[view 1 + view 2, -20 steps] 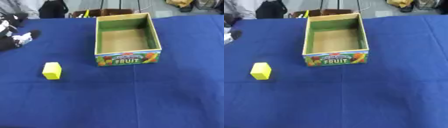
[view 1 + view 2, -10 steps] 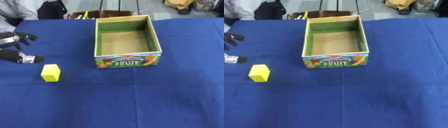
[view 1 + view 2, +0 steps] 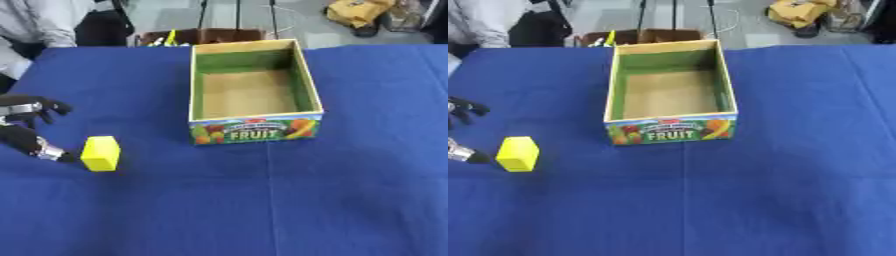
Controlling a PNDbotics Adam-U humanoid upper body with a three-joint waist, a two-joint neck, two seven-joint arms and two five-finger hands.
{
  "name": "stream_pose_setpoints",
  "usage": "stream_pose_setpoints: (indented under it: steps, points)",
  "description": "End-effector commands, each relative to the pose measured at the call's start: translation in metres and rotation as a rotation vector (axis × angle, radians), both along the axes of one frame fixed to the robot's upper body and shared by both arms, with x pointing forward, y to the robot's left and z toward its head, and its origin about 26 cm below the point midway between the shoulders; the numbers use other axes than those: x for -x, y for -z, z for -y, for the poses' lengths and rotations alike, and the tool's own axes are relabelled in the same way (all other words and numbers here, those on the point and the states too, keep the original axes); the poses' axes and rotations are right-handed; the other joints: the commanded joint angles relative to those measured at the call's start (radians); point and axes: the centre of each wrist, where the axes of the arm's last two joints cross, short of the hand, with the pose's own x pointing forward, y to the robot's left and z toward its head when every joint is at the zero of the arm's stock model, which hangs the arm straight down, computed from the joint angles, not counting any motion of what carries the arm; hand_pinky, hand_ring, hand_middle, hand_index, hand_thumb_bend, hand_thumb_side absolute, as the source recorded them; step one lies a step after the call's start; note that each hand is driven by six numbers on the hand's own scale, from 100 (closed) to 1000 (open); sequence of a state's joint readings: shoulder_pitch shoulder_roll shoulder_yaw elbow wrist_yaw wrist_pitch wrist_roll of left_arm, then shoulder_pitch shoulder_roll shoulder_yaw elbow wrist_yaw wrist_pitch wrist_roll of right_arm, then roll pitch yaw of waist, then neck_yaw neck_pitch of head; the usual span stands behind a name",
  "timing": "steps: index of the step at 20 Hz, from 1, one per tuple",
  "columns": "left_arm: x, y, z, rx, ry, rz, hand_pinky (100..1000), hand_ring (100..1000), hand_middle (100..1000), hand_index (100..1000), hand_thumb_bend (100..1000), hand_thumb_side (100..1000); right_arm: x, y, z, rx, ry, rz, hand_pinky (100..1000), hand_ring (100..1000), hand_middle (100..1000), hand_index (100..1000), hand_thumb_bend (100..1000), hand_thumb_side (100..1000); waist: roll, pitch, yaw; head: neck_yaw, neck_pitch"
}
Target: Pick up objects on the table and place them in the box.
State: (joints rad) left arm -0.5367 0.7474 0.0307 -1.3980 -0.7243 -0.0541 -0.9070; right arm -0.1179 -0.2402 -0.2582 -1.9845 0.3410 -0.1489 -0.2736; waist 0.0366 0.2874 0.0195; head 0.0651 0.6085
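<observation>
Black left hand [image 3: 26, 131], partly cut off, fingers spread beside yellow block [image 3: 101, 153]; right hand unseen.

Spread across nearly the whole frame: a table covered in deep blue cloth [image 3: 350, 200], faintly creased, with its far edge running along the top of the picture. Resting directly on the cloth, just above the centre: an open rectangular cardboard box [image 3: 254, 131] with green inner walls, a tan floor and a printed front panel showing fruit and the word "FRUIT", standing upright and holding nothing. Lying on the cloth at middle left, well apart from the box: a small bright yellow block [image 3: 101, 153], set slightly askew to the table's edges.
</observation>
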Motion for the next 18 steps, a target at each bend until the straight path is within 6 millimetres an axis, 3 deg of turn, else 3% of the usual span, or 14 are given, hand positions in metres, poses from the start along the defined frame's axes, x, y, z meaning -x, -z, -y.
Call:
stream_pose_setpoints:
  steps: [1,11,18]
  points:
    - [-0.001,-0.012,-0.005,-0.056,0.03,0.017,772,870,939,1000,713,538,0.002,-0.007,0.001,0.029,-0.001,0.017,692,809,605,754,100,715,0.001,-0.017,-0.001,-0.004,-0.016]
    - [-0.009,-0.007,0.002,-0.093,0.104,-0.008,752,844,935,1000,708,537,0.001,-0.008,0.0,0.034,-0.01,0.01,694,810,604,752,100,716,0.008,-0.018,-0.005,-0.005,-0.023]
    - [-0.016,0.005,0.008,-0.116,0.119,-0.047,746,835,924,1000,657,554,0.0,-0.008,-0.001,0.036,-0.023,0.006,696,811,602,748,100,715,0.015,-0.016,-0.01,-0.003,-0.025]
